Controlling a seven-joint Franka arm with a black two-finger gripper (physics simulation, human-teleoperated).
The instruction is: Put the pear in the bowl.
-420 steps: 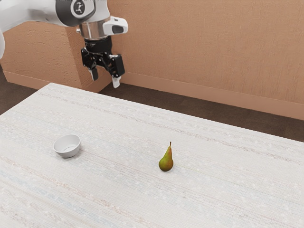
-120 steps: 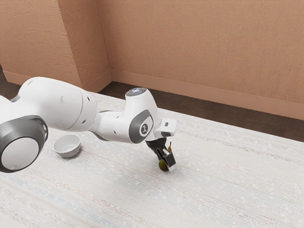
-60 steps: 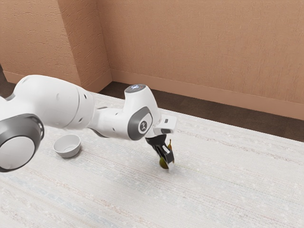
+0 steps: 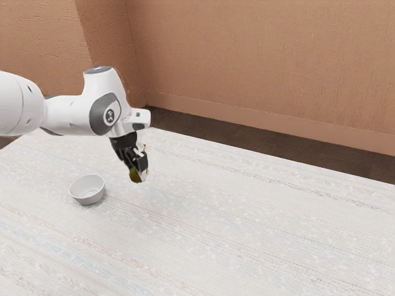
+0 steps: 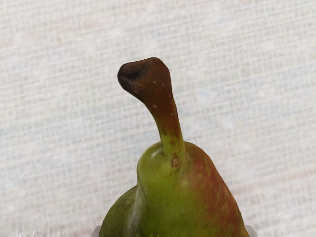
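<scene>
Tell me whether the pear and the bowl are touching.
Apart. The exterior view shows it: between the pear and the rim of the bowl there is a plain gap, with the pale tabletop visible through it.

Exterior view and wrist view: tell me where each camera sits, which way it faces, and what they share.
Exterior view: beside the arm, above the table, looking down across it toward the wall; the arm enters from the exterior view's left, its gripper visible, the bowl below it.
Wrist view: on the arm's hand, looking past the pear at the table; pale slivers of the fingers show.
Shared: pear, table, fingers.
</scene>
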